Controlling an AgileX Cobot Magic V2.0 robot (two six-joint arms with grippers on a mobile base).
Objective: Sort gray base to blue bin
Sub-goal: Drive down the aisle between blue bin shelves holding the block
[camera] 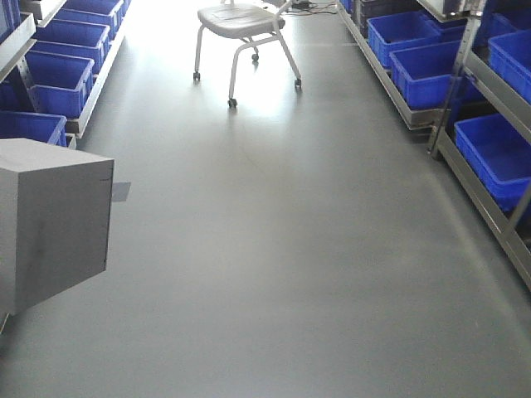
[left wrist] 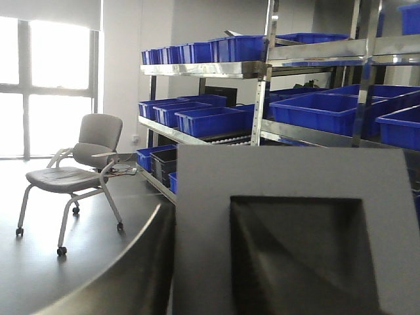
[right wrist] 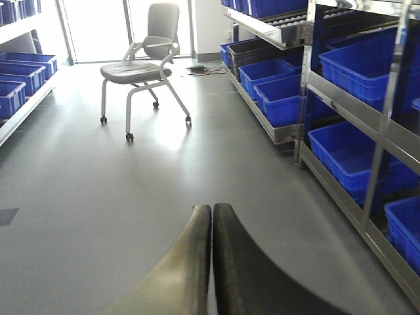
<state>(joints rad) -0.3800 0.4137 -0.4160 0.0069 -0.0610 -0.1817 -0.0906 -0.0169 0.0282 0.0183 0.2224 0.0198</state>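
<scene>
The base (camera: 50,224) is seen at the lower left of the front view, raised off the floor (camera: 290,249), on which a dark patch is seen just to its right. In the left wrist view the base (left wrist: 289,170) fills the lower right of the frame, and its square recess (left wrist: 295,256) is turned toward the camera. The left tool (left wrist: 211,223) is pinched on the base: one dark curved finger (left wrist: 125,275) is pressed against the base's left edge at the lower left, while the other finger is inside the recess.

The right tool (right wrist: 211,213) is shown at the bottom centre of the right wrist view, its fingers pressed together with nothing between them.

Bins (camera: 423,70) are lined on racks (camera: 489,199) along both edges of the front view, well apart from the base. A chair (camera: 245,33) is placed at the top centre, on the floor between the racks.
</scene>
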